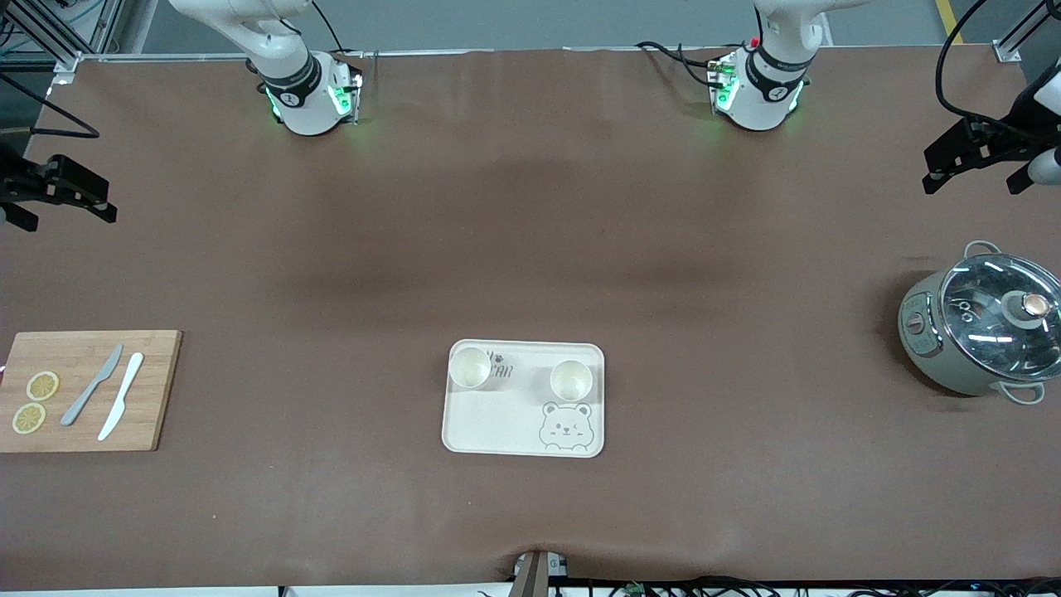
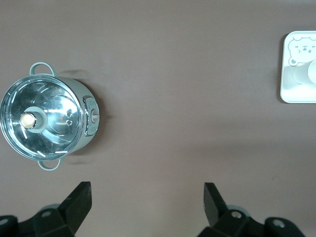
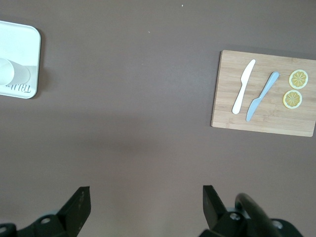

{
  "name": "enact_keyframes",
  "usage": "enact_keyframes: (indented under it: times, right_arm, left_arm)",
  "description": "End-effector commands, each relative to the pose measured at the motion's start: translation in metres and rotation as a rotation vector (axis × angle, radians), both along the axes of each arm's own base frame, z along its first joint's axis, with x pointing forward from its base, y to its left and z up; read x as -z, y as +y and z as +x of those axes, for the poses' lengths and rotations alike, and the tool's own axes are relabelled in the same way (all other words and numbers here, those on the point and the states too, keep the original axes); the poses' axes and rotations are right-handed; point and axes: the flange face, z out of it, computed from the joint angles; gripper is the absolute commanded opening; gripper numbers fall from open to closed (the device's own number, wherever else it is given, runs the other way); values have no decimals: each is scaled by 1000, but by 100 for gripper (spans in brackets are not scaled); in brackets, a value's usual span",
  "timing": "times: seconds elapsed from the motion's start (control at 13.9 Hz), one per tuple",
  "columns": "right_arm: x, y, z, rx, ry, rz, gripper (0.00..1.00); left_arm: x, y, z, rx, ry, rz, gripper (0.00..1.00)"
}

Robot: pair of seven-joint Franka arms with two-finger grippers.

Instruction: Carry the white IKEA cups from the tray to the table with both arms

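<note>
Two white IKEA cups stand upright on the cream bear-printed tray (image 1: 489, 424), along the tray's edge farther from the front camera: one cup (image 1: 469, 367) toward the right arm's end, the other cup (image 1: 571, 380) toward the left arm's end. My right gripper (image 1: 66, 207) is open and empty, up over bare table near the cutting board; its wrist view (image 3: 147, 200) shows one cup (image 3: 10, 73) at the picture's edge. My left gripper (image 1: 974, 170) is open and empty, up over bare table near the pot; its wrist view (image 2: 148, 197) shows the other cup (image 2: 307, 74).
A wooden cutting board (image 1: 157, 390) with a grey knife (image 1: 91, 385), a white knife (image 1: 122, 395) and two lemon slices (image 1: 41, 385) lies at the right arm's end. A grey pot with a glass lid (image 1: 982, 323) stands at the left arm's end.
</note>
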Motion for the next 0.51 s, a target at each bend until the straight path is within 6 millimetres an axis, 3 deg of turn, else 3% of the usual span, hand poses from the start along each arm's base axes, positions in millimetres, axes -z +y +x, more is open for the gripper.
enact_keyframes:
  times: [0.0, 0.22, 0.36, 0.43]
  right_arm:
    - [-4, -3, -3, -5, -5, 16, 100]
    - [-4, -3, -3, -7, -7, 15, 100]
    - [-5, -2, -2, -5, -8, 15, 100]
    - [-5, -1, -2, -7, -10, 17, 100]
  left_arm:
    - [-7, 1, -1, 11, 2, -8, 100]
    - [-9, -6, 1, 28, -4, 3, 100]
    - [11, -11, 15, 30, 33, -5, 100]
    - [17, -24, 17, 47, 42, -8, 100]
